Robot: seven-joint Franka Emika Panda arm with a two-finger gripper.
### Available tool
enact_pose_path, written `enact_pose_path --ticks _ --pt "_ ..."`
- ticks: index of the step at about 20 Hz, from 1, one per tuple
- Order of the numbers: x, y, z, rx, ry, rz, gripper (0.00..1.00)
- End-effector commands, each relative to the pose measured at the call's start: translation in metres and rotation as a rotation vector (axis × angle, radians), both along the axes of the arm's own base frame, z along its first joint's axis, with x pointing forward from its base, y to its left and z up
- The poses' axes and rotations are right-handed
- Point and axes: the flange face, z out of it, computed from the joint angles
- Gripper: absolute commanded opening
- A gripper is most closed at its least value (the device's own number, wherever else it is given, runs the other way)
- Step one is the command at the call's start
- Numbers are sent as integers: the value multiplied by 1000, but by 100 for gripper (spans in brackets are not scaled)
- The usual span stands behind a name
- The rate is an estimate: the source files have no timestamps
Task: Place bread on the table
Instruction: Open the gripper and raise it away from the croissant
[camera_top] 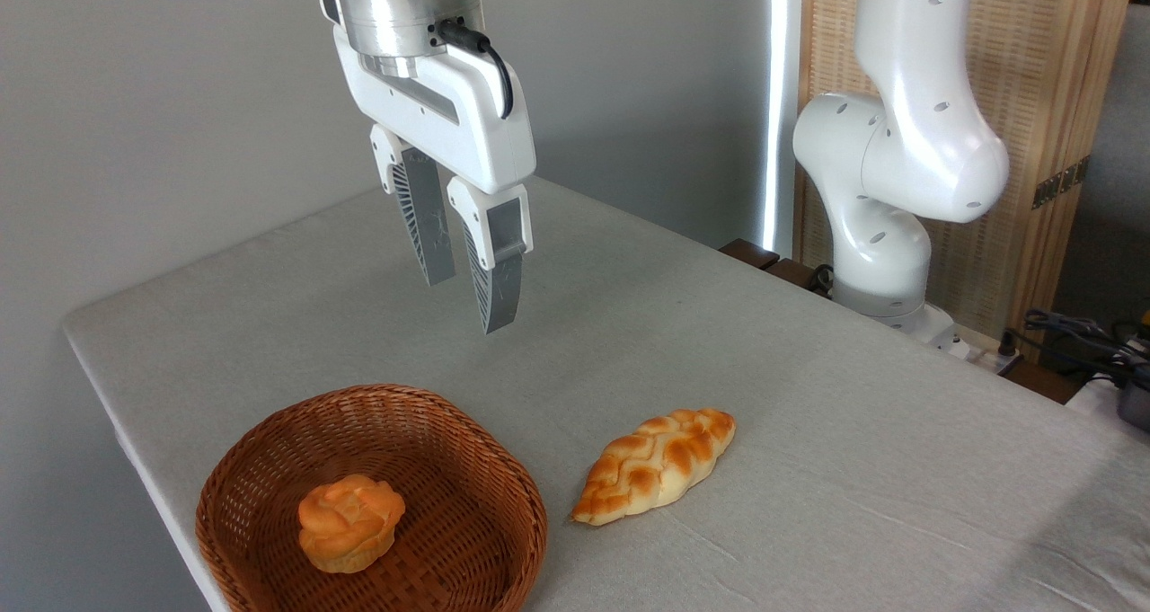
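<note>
Grey cloth table: large flat light grey cloth-covered table (pixel 809 432) with rounded corners, faint wrinkles, fills most of the camera view.
Bread: long pointed braided golden-orange loaf with paler cream ridges, glossy (pixel 656 465), lies flat on the cloth, just right of the basket, not touching it, tilted so its far end points up-right.
Basket: round brown wicker basket (pixel 269 468) at the near left edge of the table.
Bun: small round orange muffin-like bun (pixel 349 522) sits inside the basket, near its front-left.
Gripper: white two-finger gripper with grey ribbed fingertips (pixel 467 293) hangs in the air above the table, behind the basket, well apart from the loaf.
Gripper state: fingers parted wide, nothing between them, pointing down and slightly tilted.
Fingers: left finger (pixel 422 226) sits further back, right one nearer the camera.
Cable: black cable (pixel 490 55) loops at the gripper's top, by the silver wrist flange.
Arm: white robot arm base and joints (pixel 898 163) stand at the far right edge of the table.
Background: grey wall on the left, wooden slatted screen (pixel 1060 82) behind the arm, dark cables (pixel 1078 333) at far right.
</note>
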Motion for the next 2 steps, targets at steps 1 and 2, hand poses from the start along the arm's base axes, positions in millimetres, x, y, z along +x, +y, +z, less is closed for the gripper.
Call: enact_pose_path --ticks 1,2 --pt "-1 -1 5 -10 14 6 100" --pt "-1 0 5 -9 14 9 100"
